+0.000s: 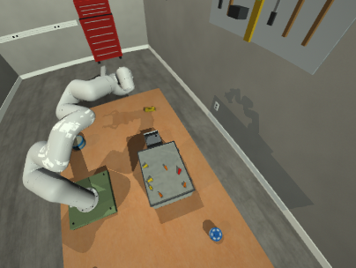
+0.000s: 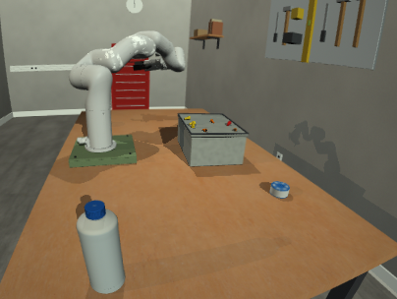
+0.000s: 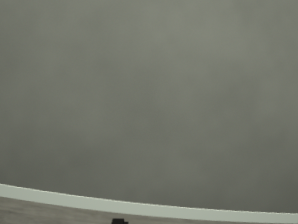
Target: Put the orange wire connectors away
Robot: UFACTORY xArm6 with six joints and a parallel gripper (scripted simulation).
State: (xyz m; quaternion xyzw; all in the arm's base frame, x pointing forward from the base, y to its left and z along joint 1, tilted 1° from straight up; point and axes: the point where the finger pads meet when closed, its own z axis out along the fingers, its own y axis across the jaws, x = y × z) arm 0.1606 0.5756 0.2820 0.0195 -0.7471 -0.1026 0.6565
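Orange wire connectors (image 1: pixel 165 167) on tool case lid (image 1: pixel 169 155), tool (image 2: pixel 147 63) spread, raised well apart.

A plain grey wall (image 3: pixel 150 95) above a pale baseboard (image 3: pixel 150 206) and dark floor (image 3: pixel 30 212).

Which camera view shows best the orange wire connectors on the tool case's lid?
The top view: it looks straight down on the tool case's lid, so three orange wire connectors lie apart from the yellow and red ones. The exterior view shows them as small specks at a flat angle. The wrist view shows only wall and floor.
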